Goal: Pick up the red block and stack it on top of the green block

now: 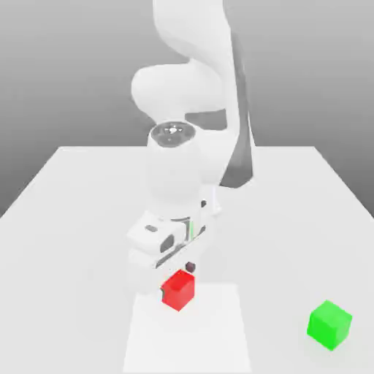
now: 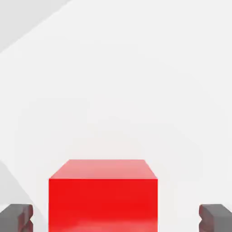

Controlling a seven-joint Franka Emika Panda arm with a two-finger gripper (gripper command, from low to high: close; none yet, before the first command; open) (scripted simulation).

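The red block (image 1: 178,290) rests on the white table (image 1: 73,219), near its front edge. My gripper (image 1: 180,276) hangs low over the block, and one dark fingertip (image 1: 191,267) shows just behind the block's top. In the hand view the red block (image 2: 103,195) stands between the two dark finger pads (image 2: 16,217), with a gap on each side. My gripper (image 2: 116,218) is open and holds nothing. The green block (image 1: 329,324) sits on the table well off to the exterior view's right of the red one.
A lighter square patch (image 1: 212,336) marks the table under and around the red block. The arm's white body (image 1: 182,168) rises behind the gripper. Bare table lies between the two blocks.
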